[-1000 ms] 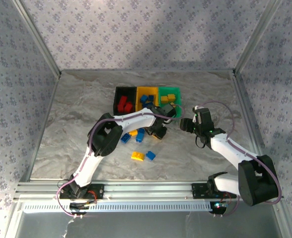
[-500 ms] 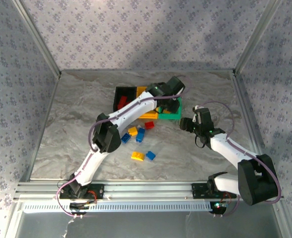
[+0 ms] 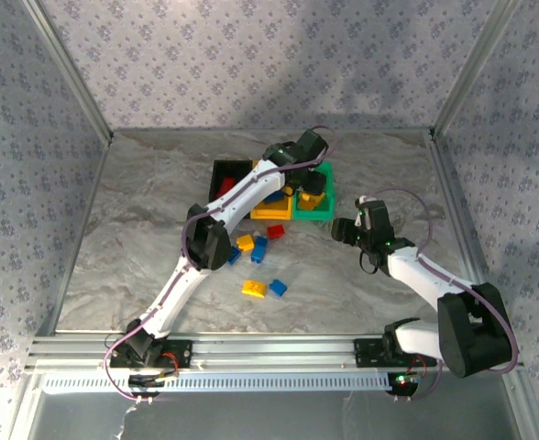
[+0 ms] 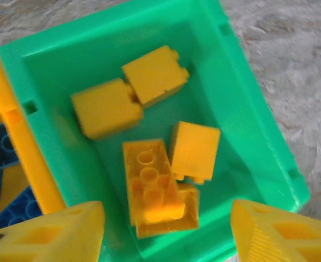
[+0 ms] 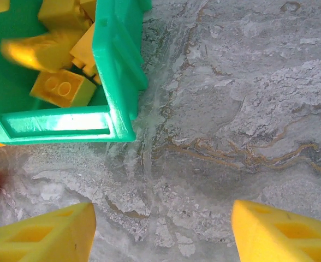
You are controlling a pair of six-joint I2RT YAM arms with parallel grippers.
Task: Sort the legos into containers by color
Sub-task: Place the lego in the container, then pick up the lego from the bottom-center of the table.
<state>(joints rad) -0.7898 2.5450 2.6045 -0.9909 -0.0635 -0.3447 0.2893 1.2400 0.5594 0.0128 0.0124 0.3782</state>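
Note:
My left gripper [image 4: 166, 236] hangs open over the green bin [image 4: 242, 98], its yellow fingers [image 4: 51, 232] spread wide with nothing between them. Several yellow legos lie in that bin; one [image 4: 160, 202] directly below the jaws looks blurred. In the top view the left gripper [image 3: 312, 190] is above the green bin [image 3: 328, 209], beside the yellow-orange bin [image 3: 271, 214] and the black bin [image 3: 222, 171]. My right gripper [image 5: 160, 234] stands open over bare table, just right of the green bin [image 5: 114, 65]; in the top view it is the gripper [image 3: 339, 229].
Loose legos lie in front of the bins: a red one [image 3: 276, 231], a yellow [image 3: 245, 243] and blue [image 3: 260, 246] pair, another blue [image 3: 234, 255], then a yellow [image 3: 254, 289] and a blue [image 3: 278, 287] nearer me. Blue bricks [image 4: 2, 158] sit in the yellow-orange bin.
My left arm swung from the loose legos in front of the bins up and back to above the green bin, and its gripper is open there. The right arm stayed put.

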